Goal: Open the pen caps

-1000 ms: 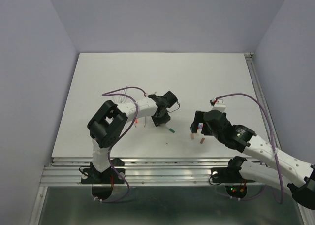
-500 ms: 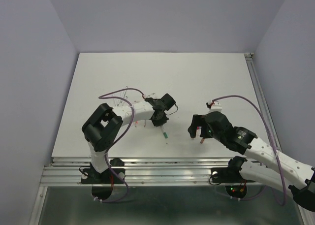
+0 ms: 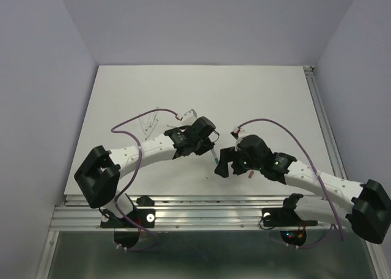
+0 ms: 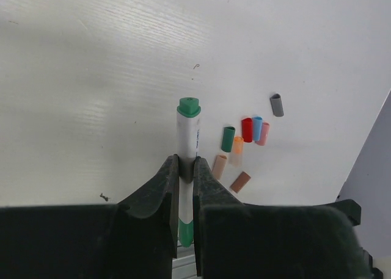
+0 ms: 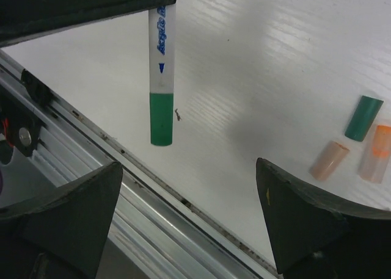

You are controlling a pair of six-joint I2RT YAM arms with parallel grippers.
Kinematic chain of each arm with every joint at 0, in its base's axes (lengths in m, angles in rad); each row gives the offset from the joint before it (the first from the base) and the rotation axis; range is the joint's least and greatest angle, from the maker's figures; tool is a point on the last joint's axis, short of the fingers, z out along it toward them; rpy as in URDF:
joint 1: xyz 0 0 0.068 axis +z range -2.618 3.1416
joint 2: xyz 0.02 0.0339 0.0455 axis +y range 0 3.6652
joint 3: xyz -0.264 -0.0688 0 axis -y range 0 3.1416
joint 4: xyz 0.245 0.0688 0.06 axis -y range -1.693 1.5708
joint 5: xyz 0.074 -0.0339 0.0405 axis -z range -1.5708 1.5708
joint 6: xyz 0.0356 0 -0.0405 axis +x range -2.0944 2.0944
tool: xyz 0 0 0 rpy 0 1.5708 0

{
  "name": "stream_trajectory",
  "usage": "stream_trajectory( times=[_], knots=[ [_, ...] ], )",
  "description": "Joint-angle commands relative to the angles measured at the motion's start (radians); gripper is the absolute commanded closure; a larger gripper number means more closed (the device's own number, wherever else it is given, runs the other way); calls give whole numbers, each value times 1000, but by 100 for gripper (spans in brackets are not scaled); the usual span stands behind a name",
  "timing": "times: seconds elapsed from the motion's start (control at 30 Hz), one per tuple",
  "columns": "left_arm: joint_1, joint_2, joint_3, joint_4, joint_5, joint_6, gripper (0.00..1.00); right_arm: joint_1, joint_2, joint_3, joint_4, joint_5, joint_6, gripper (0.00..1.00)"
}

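Through the left wrist camera I see my left fingers (image 4: pixel 174 172) pinched tight on the white barrel of a pen (image 4: pixel 188 138). The pen's long axis runs crosswise to those fingers. Its green cap (image 4: pixel 189 106) sits on the end below the fingertips, pointing toward the wrist.

Only that view shows the whole cluster of loose caps (image 4: pixel 247 129) lying on the bench (image 4: pixel 91 77), off to the right of the left fingertips. Green, orange, red, blue and pink lie close together, grey a little farther out, and a peach and a brown one nearer.

The right wrist camera gives what the left cannot: the cap's full length, side-on. The pen stands nearly upright in that frame, capped end down toward my right fingers (image 3: pixel 223 166), which stand wide apart. The cap hangs nearer the finger on the left of that view and touches neither. Only three loose caps show there, beyond the other finger.

From above, the two sets of fingers face each other closely, with the pen a thin line between them.
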Motion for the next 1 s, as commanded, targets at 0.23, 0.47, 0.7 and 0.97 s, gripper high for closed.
stream_trajectory(
  times=[0.23,0.47,0.7,0.97],
  knots=[
    [-21,-1,16,37,-1,-14,100,-3,157,62,166,45,26,35],
    [-22,21,25,40,6,-8,100,-3,149,67,233,26,26,41],
    [-25,27,31,45,9,1,100,-3,164,85,194,54,17,72],
    [-25,36,72,17,-66,-11,100,-2,166,91,136,-56,38,99]
  ],
)
